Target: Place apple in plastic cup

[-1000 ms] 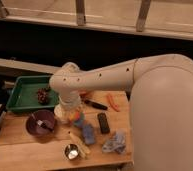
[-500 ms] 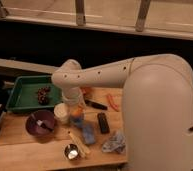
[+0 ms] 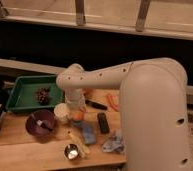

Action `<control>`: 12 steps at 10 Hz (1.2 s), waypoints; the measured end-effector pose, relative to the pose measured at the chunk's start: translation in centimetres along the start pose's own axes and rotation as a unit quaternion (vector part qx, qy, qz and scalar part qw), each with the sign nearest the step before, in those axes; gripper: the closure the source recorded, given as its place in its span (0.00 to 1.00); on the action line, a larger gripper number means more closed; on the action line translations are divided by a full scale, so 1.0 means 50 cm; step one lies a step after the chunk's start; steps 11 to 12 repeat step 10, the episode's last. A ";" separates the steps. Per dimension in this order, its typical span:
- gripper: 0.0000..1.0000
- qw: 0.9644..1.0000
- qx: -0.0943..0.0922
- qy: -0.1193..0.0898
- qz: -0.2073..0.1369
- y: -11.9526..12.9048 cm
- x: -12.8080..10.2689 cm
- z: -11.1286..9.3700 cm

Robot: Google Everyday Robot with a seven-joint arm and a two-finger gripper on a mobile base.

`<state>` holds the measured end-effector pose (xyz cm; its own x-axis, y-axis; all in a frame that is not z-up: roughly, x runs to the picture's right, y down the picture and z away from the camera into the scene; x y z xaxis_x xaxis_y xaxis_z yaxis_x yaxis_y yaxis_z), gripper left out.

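Note:
My gripper (image 3: pixel 78 111) hangs down from the white arm, between the cream-white cup (image 3: pixel 61 113) and the dull-blue plastic cup (image 3: pixel 88 133). The apple (image 3: pixel 79 117), yellow-orange, shows at the gripper's tip but isn't held in it; the gripper is open. The plastic cup stands a little to the front right of the apple, apart from it. The arm hides the top of the apple.
A green tray (image 3: pixel 25 95) with a dark cluster (image 3: pixel 42 95) is at the back left. A purple bowl (image 3: pixel 40 124), a shiny metal cup (image 3: pixel 71 151), a black bar (image 3: pixel 103 122), a crumpled blue cloth (image 3: pixel 113 145) and an orange item (image 3: pixel 111 102) lie around.
The gripper has moved a little to the right, off the cream-white cup, which now shows in full. The apple has stayed where it was.

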<state>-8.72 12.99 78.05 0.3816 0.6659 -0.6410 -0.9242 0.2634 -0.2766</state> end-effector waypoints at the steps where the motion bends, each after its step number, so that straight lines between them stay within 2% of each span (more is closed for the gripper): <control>1: 0.21 1.000 -0.003 0.000 -0.002 0.005 -0.001 0.002; 4: 0.21 1.000 -0.008 -0.002 -0.012 0.025 -0.006 -0.001; 6: 0.21 1.000 -0.005 -0.008 -0.012 0.022 -0.009 -0.015; 7: 0.21 1.000 -0.003 -0.014 -0.009 0.017 -0.012 -0.029; 10: 0.21 0.998 0.004 -0.054 0.016 -0.014 -0.024 -0.104; 12: 0.21 0.998 0.004 -0.054 0.016 -0.014 -0.024 -0.104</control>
